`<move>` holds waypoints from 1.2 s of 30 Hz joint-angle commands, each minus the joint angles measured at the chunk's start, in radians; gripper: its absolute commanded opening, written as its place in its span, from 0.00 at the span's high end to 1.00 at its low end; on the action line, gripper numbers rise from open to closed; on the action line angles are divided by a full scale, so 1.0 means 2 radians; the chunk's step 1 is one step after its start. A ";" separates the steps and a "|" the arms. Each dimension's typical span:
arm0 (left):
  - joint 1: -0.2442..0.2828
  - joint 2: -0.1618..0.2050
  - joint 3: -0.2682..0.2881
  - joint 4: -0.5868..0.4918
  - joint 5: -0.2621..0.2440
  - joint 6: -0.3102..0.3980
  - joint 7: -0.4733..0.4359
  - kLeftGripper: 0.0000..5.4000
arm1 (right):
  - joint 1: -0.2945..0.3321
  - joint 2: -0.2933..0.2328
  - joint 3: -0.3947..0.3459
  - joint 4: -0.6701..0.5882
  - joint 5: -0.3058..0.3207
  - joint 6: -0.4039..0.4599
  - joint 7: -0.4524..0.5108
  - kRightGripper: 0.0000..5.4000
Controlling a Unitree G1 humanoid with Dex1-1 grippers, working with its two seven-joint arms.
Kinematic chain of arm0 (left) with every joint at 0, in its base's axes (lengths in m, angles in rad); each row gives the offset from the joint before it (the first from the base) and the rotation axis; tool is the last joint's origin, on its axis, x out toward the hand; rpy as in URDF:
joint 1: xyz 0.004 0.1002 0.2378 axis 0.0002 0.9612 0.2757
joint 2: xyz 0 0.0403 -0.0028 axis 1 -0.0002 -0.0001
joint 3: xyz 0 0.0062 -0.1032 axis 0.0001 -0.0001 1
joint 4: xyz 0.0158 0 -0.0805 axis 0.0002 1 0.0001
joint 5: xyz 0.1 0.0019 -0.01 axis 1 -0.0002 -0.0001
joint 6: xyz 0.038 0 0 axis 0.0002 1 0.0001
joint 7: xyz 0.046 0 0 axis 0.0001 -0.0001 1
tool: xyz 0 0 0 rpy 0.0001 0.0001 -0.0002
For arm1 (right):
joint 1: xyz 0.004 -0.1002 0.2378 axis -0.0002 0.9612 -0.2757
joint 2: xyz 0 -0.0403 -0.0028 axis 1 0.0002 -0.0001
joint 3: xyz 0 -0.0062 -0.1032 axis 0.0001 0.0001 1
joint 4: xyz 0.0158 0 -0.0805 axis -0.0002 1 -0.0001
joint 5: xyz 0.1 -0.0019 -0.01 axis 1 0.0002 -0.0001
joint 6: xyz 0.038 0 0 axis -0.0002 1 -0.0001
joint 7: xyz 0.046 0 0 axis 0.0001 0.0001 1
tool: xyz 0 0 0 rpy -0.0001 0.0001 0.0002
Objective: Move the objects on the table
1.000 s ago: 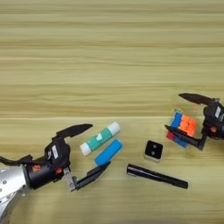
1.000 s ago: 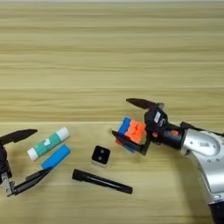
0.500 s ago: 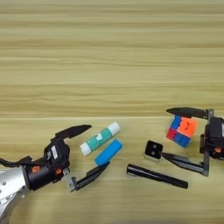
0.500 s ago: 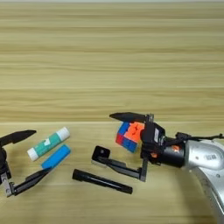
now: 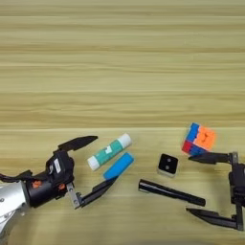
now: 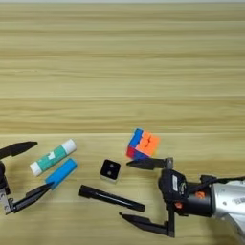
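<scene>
The orange, blue and red puzzle cube (image 5: pixel 199 139) rests on the table (image 5: pixel 122 72) at the right, free of any finger. My right gripper (image 6: pixel 124 190) stands open just in front of it, the upper finger tip just below the cube. The marker's (image 6: pixel 111 198) right end lies between the right gripper's fingertips. The tiny black-and-white cube (image 5: pixel 168 164) sits left of the puzzle cube. At the left my left gripper (image 5: pixel 106 159) is open, its fingers spread around the near ends of the teal-and-white glue stick (image 5: pixel 109 151) and the blue bar (image 5: pixel 118 165).
All the objects lie in a band along the near part of the table. Both arms come in from the near corners, the left arm (image 5: pixel 19 198) and the right arm (image 6: pixel 225 201).
My right gripper has drawn back from the puzzle cube toward the near edge, leaving the cube lying on the table. The left gripper and the other objects have not moved.
</scene>
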 commanded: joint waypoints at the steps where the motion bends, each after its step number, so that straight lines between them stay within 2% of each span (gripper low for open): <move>1: -0.003 0.003 0.004 0.002 -0.005 0.002 -0.004 0.00 | 0.001 -0.001 0.010 0.020 -0.037 -0.022 -0.014 0.01; 4: -0.003 0.002 0.004 0.002 -0.005 0.001 -0.004 0.00 | 0.003 -0.002 0.018 0.031 -0.055 -0.036 -0.021 0.01; 14: -0.004 0.000 0.002 0.001 -0.004 0.002 -0.002 0.00 | 0.006 -0.005 0.027 0.043 -0.073 -0.051 -0.033 0.01; 36: -0.004 -0.007 -0.003 -0.008 -0.002 0.004 0.003 0.00 | -0.001 -0.003 0.057 0.102 -0.117 -0.071 -0.053 0.46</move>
